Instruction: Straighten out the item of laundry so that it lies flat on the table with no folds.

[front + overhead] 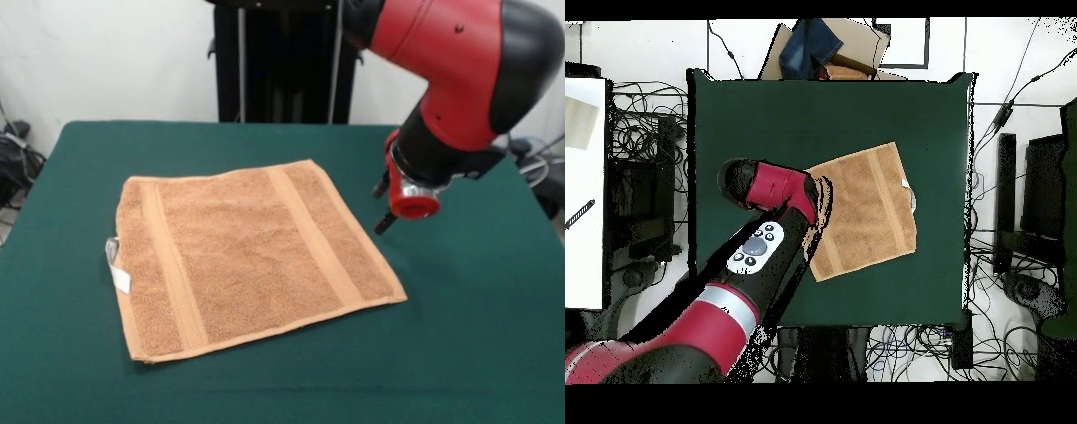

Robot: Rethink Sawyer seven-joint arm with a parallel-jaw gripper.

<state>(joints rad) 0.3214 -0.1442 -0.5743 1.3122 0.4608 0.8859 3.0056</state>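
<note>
We are seeing the towel point(252, 256) lying flat on the table point(459, 353). Our gripper point(385, 205), right of it, is holding nothing; it is open, but we cannot tell how wide. Next, we think, only checking.

The arm point(755, 250) covers the towel's point(865, 210) edge nearest the table's point(715, 120) middle in the overhead view. In the front view, the arm's head hides most of the gripper point(383, 205); its fingertips show, standing apart
</note>
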